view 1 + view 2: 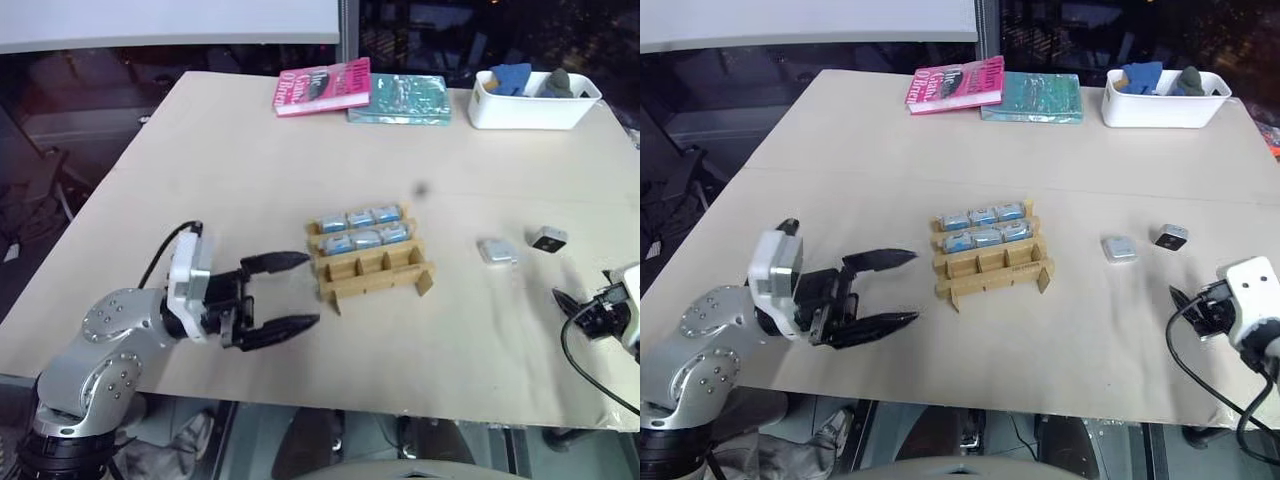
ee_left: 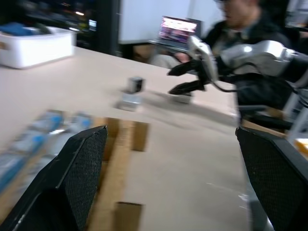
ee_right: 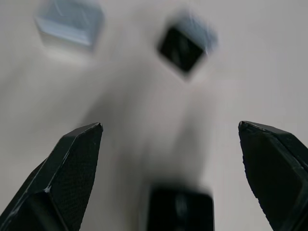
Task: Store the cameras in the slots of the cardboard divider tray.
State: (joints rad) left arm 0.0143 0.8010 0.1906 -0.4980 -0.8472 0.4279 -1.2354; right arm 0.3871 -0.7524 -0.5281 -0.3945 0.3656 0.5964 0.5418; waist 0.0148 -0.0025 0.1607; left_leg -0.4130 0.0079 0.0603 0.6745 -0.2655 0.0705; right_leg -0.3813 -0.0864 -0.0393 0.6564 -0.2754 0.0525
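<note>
Pale tabletop (image 1: pixel 250 150): both grippers gape empty, left gripper (image 1: pixel 300 292) at nine o'clock of tray (image 1: pixel 370 262), right gripper (image 2: pixel 175 81) nearing loose cameras (image 1: pixel 496 250).

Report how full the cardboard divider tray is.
Partly full. The cardboard divider tray holds cameras in its two far rows; the near row's three slots stand empty. Three more cameras lie outside on the table.

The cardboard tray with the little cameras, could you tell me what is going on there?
A humanoid robot is filling the cardboard divider tray with cameras. Six sit in its two far rows; the near row is empty. Three loose cameras, one silver and two dark-faced, lie on the table to its right. The left gripper and right gripper are both open and empty.
</note>
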